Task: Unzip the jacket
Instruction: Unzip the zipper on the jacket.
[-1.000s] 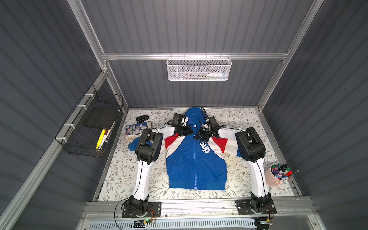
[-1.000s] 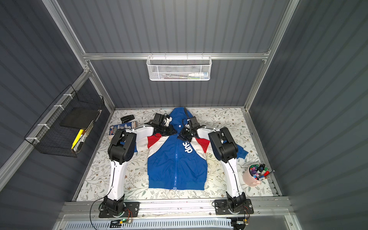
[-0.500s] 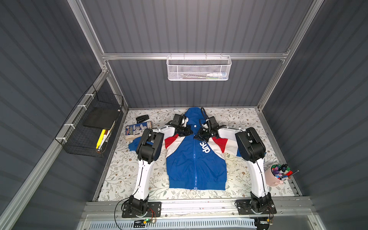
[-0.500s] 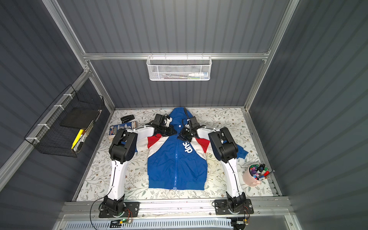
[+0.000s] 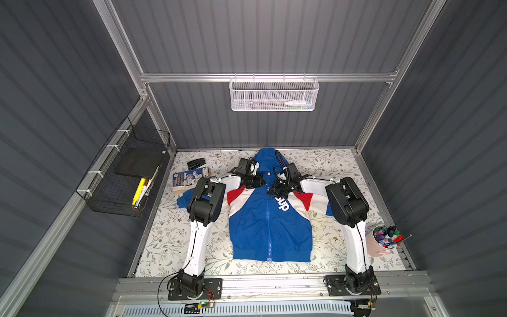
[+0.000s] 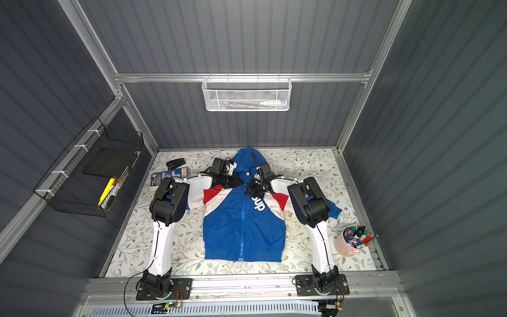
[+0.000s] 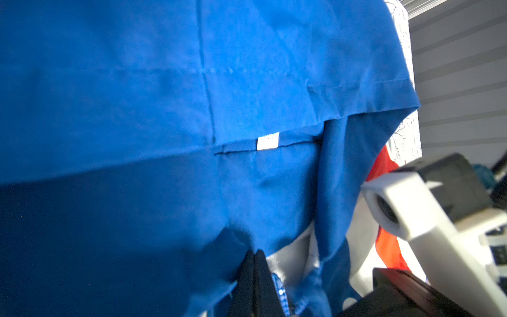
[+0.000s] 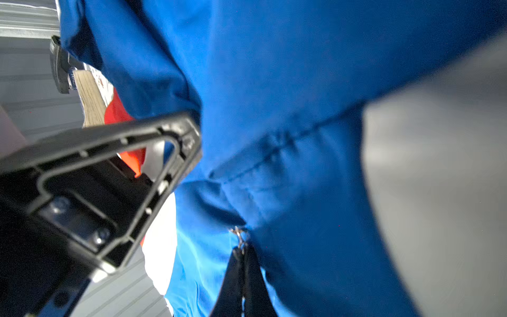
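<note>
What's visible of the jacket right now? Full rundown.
The jacket is small, hooded, royal blue thin fabric with red and white shoulder panels and white "sup" lettering. It lies flat, front up, on the floral tabletop, hood toward the back wall, sleeves spread sideways. The front zipper looks closed to the hem. The left gripper is shut on collar fabric beside it; the right gripper is shut on the metal zipper pull.

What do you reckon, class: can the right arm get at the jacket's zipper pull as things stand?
Likely yes. The right gripper sits at the collar of the jacket, jaws shut, apparently on the metal zipper pull. The left gripper pinches fabric alongside, not in the way.
</note>
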